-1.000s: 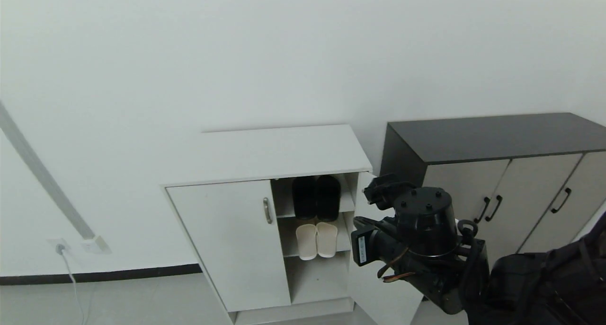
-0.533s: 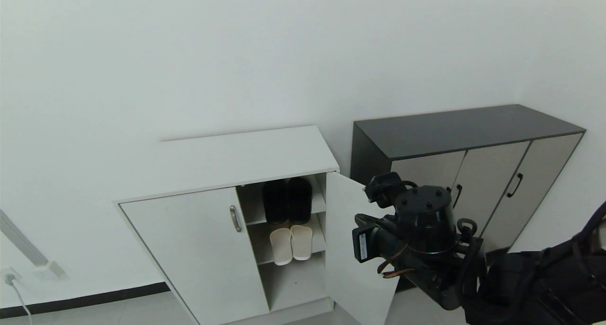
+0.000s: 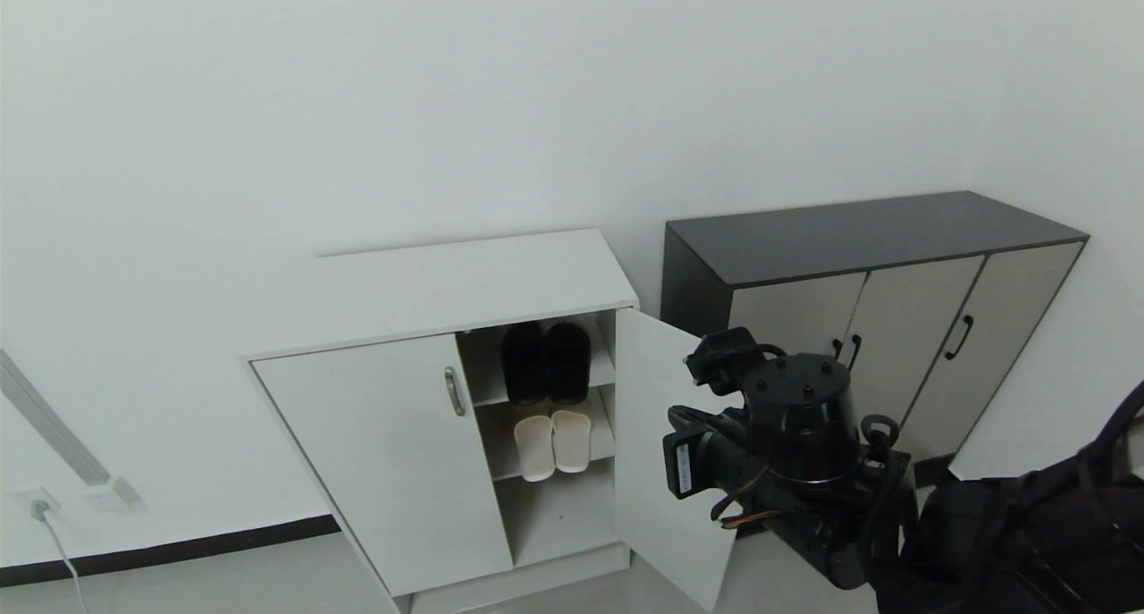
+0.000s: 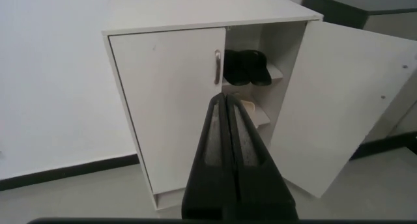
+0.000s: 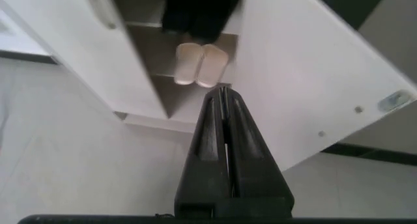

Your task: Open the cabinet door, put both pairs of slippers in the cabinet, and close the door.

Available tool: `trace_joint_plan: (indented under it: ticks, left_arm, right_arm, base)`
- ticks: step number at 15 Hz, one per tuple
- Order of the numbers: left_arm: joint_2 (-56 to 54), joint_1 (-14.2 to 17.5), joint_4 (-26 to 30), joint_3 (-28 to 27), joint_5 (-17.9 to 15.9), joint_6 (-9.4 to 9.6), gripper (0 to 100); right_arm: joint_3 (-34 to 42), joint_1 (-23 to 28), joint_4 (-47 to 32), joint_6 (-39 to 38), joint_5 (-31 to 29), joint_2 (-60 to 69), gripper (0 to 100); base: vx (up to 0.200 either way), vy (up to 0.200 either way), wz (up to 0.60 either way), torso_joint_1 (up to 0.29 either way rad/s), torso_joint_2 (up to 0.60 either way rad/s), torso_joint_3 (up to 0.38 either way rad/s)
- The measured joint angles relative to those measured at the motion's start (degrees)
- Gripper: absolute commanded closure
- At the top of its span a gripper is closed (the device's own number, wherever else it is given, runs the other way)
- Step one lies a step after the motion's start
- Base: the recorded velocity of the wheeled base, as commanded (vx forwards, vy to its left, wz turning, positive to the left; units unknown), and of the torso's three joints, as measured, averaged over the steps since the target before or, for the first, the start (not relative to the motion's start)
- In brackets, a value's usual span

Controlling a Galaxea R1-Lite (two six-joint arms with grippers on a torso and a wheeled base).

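1. Camera view had shifted since a second earlier; the right arm [image 3: 795, 435] stayed low beside the open right door [image 3: 661, 453] of the white two-door cabinet [image 3: 465, 279].
2. Right gripper [image 5: 223, 97] and left gripper [image 4: 226, 100] were both pressed together, empty.
3. Black slippers [image 3: 545, 359] lay on the top shelf, cream slippers [image 3: 554, 440] on the shelf below.

Matt white cabinet [image 3: 465, 283]; metal handle [image 3: 454, 391]; smooth cream slippers [image 3: 554, 442].

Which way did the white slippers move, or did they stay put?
No. The white slippers lie on the same middle shelf of the cabinet, right under the black slippers. Only the camera shifted.
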State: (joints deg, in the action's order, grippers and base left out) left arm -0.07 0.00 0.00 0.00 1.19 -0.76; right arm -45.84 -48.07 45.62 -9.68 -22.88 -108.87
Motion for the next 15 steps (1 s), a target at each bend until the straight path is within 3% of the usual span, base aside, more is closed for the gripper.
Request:
trace_joint_plan:
  ticks: [4,15]
  left_arm:
    - [0.0,0.0,0.0,0.0,0.0,-0.02,100]
    - [0.0,0.0,0.0,0.0,0.0,-0.06,100]
  right_arm:
    - [-1.9,4.3,0.6,0.2,0.0,-1.0,100]
    - [-21.9,22.1,-7.6,-1.1,3.9,-12.9,100]
  base:
    - [0.000,0.000,0.00,0.000,0.00,0.000]
    - [0.000,0.000,0.00,0.000,0.00,0.000]
